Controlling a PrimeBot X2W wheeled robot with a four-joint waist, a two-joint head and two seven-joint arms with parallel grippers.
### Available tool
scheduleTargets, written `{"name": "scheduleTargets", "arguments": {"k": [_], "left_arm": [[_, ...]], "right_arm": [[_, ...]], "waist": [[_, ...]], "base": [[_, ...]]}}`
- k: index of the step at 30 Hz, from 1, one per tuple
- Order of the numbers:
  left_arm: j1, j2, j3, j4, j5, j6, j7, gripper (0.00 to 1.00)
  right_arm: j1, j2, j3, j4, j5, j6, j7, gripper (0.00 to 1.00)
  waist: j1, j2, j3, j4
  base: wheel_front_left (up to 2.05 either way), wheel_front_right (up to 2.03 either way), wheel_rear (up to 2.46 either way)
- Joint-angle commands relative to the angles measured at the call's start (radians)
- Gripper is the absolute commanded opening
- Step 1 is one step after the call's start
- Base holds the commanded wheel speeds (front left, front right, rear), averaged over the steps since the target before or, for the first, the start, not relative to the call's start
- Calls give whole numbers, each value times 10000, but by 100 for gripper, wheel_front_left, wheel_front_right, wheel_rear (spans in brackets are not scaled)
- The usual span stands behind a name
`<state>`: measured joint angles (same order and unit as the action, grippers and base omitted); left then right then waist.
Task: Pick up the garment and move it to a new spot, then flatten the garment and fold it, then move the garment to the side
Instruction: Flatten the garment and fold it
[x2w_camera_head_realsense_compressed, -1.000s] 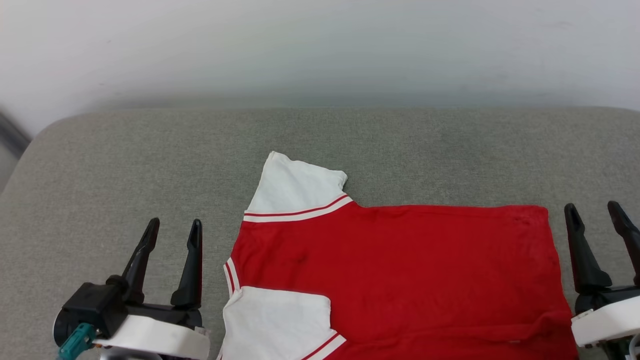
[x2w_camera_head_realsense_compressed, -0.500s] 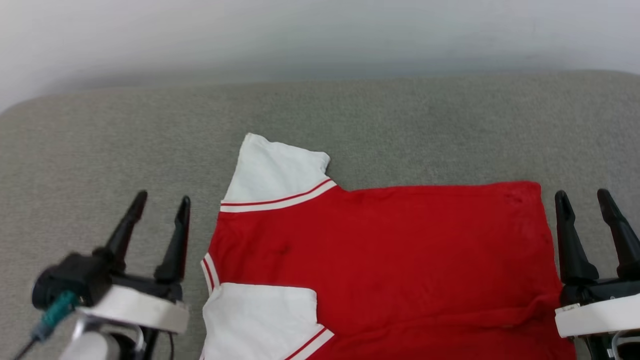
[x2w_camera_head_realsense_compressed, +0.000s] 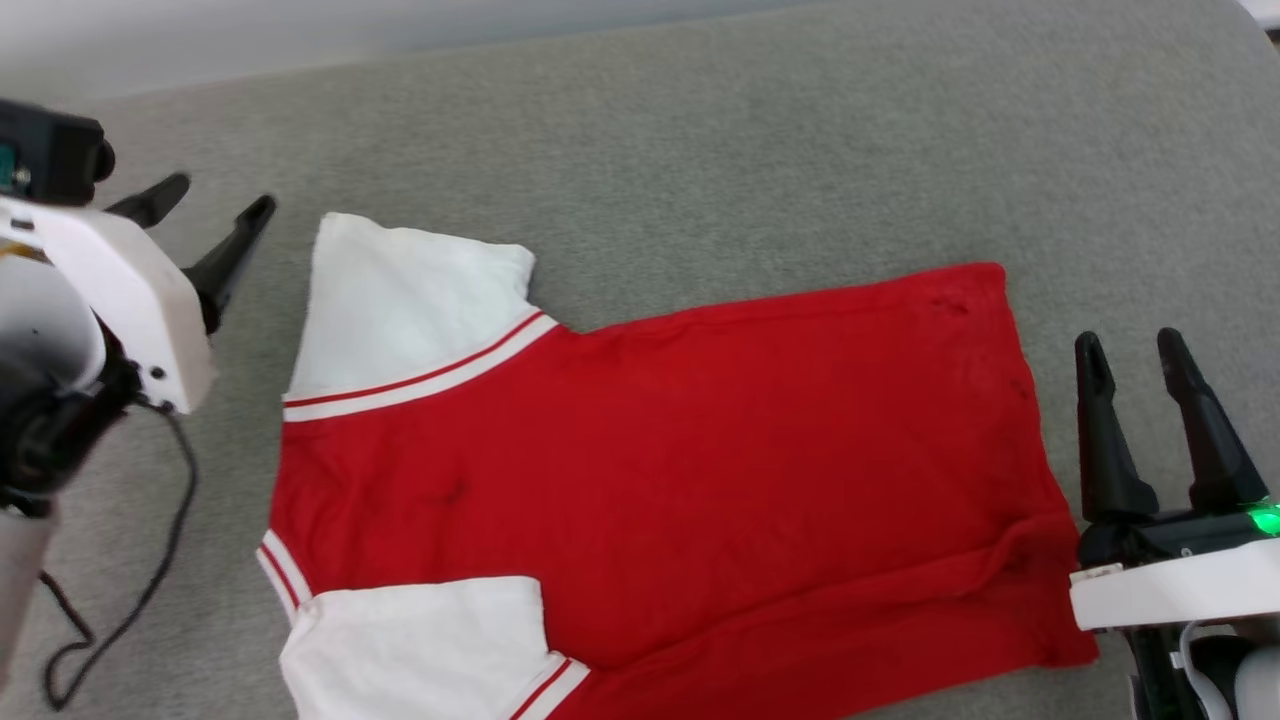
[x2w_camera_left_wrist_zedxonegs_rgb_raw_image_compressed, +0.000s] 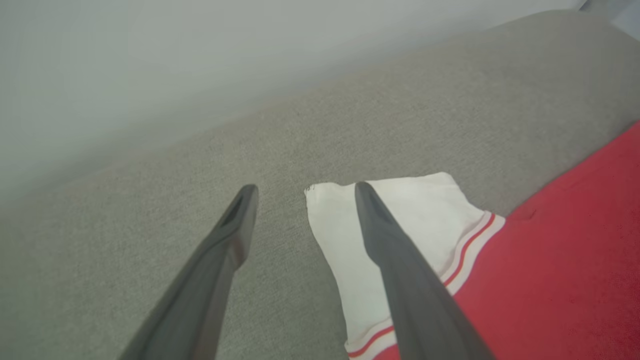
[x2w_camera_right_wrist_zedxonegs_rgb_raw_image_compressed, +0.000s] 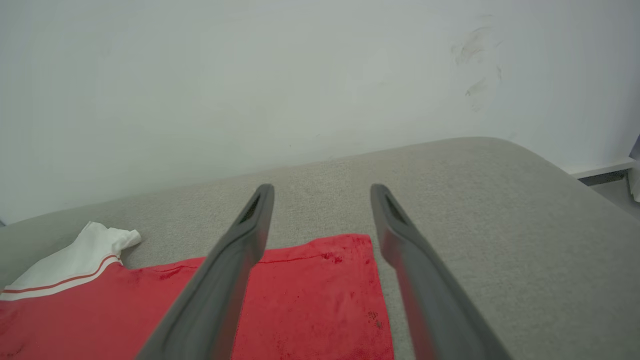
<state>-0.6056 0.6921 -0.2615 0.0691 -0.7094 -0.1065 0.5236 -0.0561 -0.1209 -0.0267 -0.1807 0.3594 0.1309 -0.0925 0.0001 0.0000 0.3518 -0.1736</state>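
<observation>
As we look down from the head, the garment (x2w_camera_head_realsense_compressed: 700, 450) lies flat on the grey cushion (x2w_camera_head_realsense_compressed: 700, 150), its long axis running left to right between our arms. The left end effector (x2w_camera_head_realsense_compressed: 222, 193) is released just beside the far sleeve (x2w_camera_head_realsense_compressed: 400, 290), and the right end effector (x2w_camera_head_realsense_compressed: 1129, 338) is released beside the hem (x2w_camera_head_realsense_compressed: 1030, 420). From the left wrist, the sleeve corner shows between our spread fingers. From the right wrist, the hem corner does likewise.

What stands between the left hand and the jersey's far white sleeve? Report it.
Nothing visible does. The left hand is open just beside the far sleeve of the jersey, with only a strip of bare grey cushion between them.
</observation>
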Motion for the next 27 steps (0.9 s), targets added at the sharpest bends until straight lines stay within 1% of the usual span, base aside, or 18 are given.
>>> {"name": "scheduleTargets", "arguments": {"k": [1,3,5,7,10,12,15,18,20,23,25,26,27], "left_arm": [[-37,70,-46,41,-48,-36,123,100],[-631,304,-149,377,-506,-27,1501,100],[-1044,474,-202,613,-945,16,2607,100],[-1380,585,-198,812,-1295,164,3455,100],[-1735,687,-266,975,-1580,358,4338,100],[-1895,731,-291,1086,-1685,508,4755,100],[-2008,947,-448,1188,-1557,649,5284,100],[-2030,1213,-577,1278,-1270,798,5510,100],[-2012,1358,-722,1336,-1044,779,5534,100],[-1815,1237,-704,1508,-1187,863,5538,100],[-1663,1198,-800,1492,-1250,673,5513,100],[-1567,1190,-852,1509,-1299,636,5584,74],[-1497,1138,-879,1512,-1403,610,5646,1]], "right_arm": [[-136,65,19,31,58,-4,-50,100],[-208,119,149,121,102,-4,-93,100],[-281,147,210,225,149,-4,-150,100],[-323,210,313,358,176,-4,-252,100],[-381,263,460,539,207,-4,-411,100],[-459,300,603,671,277,-4,-507,100],[-526,297,822,803,348,-4,-603,100],[-577,282,962,926,394,-4,-676,100],[-633,284,1000,1017,462,-4,-741,100],[-676,323,933,1226,494,-4,-774,100],[-700,350,908,1366,489,-4,-824,100],[-711,359,902,1416,485,-4,-831,100],[-725,360,895,1464,470,-4,-829,100]], "waist": [[-1,0,366,-394],[-1,0,531,-624],[-1,0,676,-841],[-1,0,828,-1055],[-1,0,1025,-1307],[-1,0,1145,-1450],[-1,0,1296,-1617],[-1,0,1437,-1772],[-1,0,1520,-1835],[-1,0,1613,-1907],[-1,0,1659,-1930],[-1,0,1677,-1932],[-1,0,1689,-1928]], "base": [[0,0,0],[0,0,0],[0,0,0],[0,0,0],[0,0,0],[0,0,0],[0,0,0],[0,0,0],[0,0,0],[0,0,0],[0,0,0],[0,0,0],[0,0,0]]}}
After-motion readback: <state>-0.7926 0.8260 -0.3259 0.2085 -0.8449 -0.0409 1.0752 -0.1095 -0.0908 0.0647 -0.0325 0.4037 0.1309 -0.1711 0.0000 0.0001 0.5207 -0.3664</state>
